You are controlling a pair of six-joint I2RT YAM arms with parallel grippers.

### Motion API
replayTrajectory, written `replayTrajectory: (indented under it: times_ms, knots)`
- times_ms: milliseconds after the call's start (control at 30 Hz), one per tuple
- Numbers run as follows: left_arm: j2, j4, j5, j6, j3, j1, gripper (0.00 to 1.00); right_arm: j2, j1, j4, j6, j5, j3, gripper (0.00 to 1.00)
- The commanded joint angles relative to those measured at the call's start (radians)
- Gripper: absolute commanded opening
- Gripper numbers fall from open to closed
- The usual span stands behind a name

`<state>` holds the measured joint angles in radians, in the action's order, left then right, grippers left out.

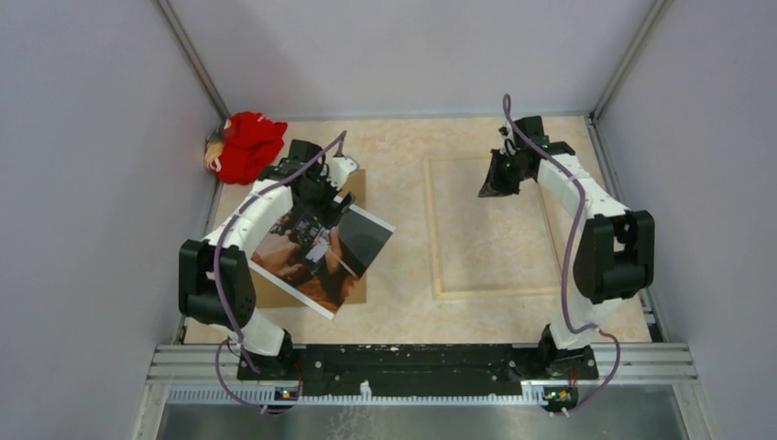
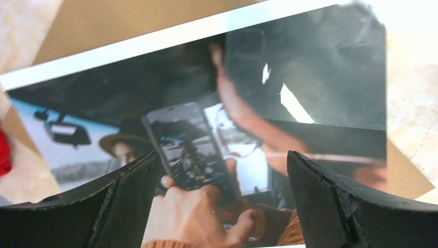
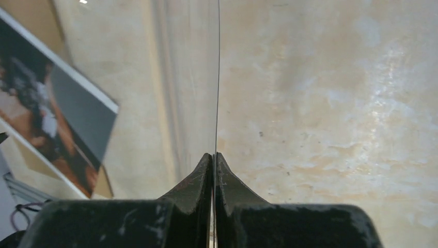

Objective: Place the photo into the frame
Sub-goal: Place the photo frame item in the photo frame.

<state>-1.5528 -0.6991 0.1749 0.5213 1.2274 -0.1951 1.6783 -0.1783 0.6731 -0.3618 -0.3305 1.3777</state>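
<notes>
Viewing from above, the photo [image 1: 321, 252] lies askew on the backing board [image 1: 355, 181], apart from the frame [image 1: 437, 229]; left wrist: the left gripper [image 2: 222, 157] gapes empty over gloss it may skid on; right wrist: the right gripper [image 3: 213, 157] is shut on what seems a clear pane [image 3: 193, 77], which could slip.

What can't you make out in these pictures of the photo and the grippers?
Top view: the left arm covers part of the photo and the left gripper.
Left wrist view: the photo's near edge is cut off behind the fingers.
Right wrist view: a thin clear edge at the shut right gripper, unidentifiable.
</notes>
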Motion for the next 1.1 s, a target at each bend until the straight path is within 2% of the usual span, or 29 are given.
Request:
replayTrajectory:
  times_ms: [0, 67, 133, 233, 333, 533, 667, 800, 933, 1067]
  knots:
    - [-0.065, 0.013, -0.038, -0.003, 0.03, -0.08, 0.98, 0.09, 0.001, 0.073, 0.058, 0.156, 0.073, 0.0]
    - [-0.099, 0.014, -0.038, -0.001, 0.051, -0.104, 0.98, 0.103, 0.002, 0.046, 0.021, 0.198, 0.073, 0.04]
    - [-0.136, 0.022, -0.035, -0.004, 0.066, -0.12, 0.98, 0.113, 0.007, 0.006, -0.031, 0.199, 0.056, 0.26]
    - [-0.169, 0.041, -0.033, -0.004, 0.057, -0.131, 0.98, 0.122, 0.015, -0.048, -0.102, 0.182, 0.008, 0.55]
    - [-0.186, 0.06, -0.043, 0.001, 0.035, -0.132, 0.98, 0.1, 0.016, -0.087, -0.157, 0.226, -0.059, 0.68]
    - [-0.178, 0.06, -0.031, -0.001, 0.041, -0.131, 0.99, -0.042, 0.016, -0.145, -0.218, 0.322, -0.209, 0.83]
    - [-0.17, 0.032, -0.021, -0.005, 0.08, -0.121, 0.98, -0.046, 0.022, -0.106, -0.213, 0.392, -0.153, 0.86]
    - [-0.15, 0.028, -0.025, -0.009, 0.089, -0.103, 0.99, -0.055, 0.022, -0.081, -0.225, 0.357, -0.14, 0.86]
    - [-0.163, 0.074, -0.05, -0.013, 0.109, -0.065, 0.99, -0.198, 0.003, -0.156, -0.331, 0.248, -0.352, 0.87]
    - [-0.235, 0.127, -0.093, -0.03, 0.176, -0.035, 0.98, -0.37, -0.091, -0.251, -0.46, 0.22, -0.584, 0.88]
